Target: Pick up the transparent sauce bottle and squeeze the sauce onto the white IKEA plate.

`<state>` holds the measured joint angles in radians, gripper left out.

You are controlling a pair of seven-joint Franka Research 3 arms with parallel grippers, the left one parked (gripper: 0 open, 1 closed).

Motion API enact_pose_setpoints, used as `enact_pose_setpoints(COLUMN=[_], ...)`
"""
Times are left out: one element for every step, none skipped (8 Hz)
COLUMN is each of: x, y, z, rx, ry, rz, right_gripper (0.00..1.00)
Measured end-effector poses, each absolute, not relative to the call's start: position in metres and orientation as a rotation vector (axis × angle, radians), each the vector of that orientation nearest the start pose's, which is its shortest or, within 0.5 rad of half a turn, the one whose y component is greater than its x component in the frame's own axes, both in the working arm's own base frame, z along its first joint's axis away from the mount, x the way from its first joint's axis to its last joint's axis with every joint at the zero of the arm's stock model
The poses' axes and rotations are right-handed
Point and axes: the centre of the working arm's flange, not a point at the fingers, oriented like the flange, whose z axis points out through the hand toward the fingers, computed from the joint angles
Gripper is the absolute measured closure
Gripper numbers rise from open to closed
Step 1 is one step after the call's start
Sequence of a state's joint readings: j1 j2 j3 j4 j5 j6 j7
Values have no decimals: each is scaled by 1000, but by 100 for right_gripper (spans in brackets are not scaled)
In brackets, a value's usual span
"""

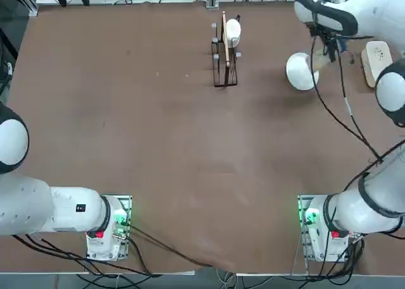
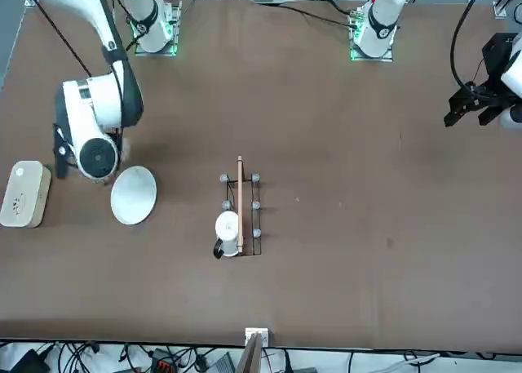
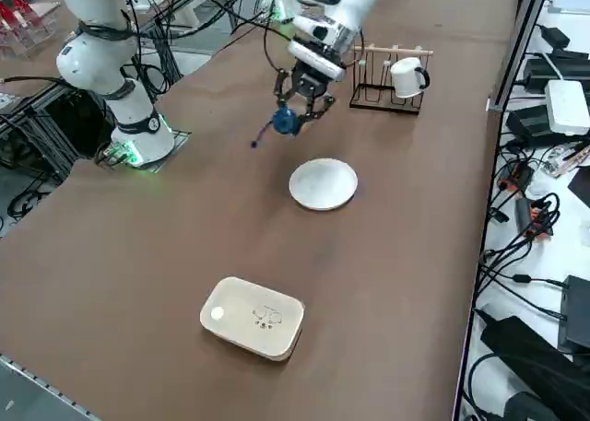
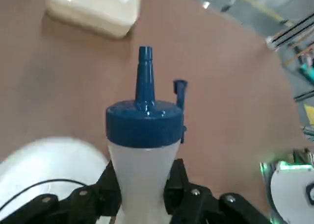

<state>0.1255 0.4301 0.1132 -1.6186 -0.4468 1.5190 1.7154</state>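
The right gripper is squeezing the sauce bottle between its fingers, the blue cap (its little side stopper too) showing beyond them. In the side view the nozzle is pointing out beside the white plate, seemingly tilted down. The cream container is lying farther off.

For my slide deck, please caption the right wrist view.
Right gripper gripping the blue-capped sauce bottle, white plate beyond.
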Motion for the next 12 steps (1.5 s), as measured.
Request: enact_pose_setpoints(x=[618,626,630,632,637,642,646,650,655,660,665,667], y=[104,116,124,128,121,104,84,70,65,65,63,54], z=[350,348,351,356,362,366,364,354,340,327,317,310], rx=[2029,2139,2236,2318,2384,2435,2465,2487,2501,2502,2493,2477], ry=[-1548,-1535,-1533,-1558,-1618,-1686,-1739,-1784,-1843,-1913,-1978,-2046], rz=[-20,-97,-193,-312,-450,-585,-691,-781,-872,-944,-994,-1051], right_gripper=[56,56,56,56,56,56,56,56,56,56,56,56])
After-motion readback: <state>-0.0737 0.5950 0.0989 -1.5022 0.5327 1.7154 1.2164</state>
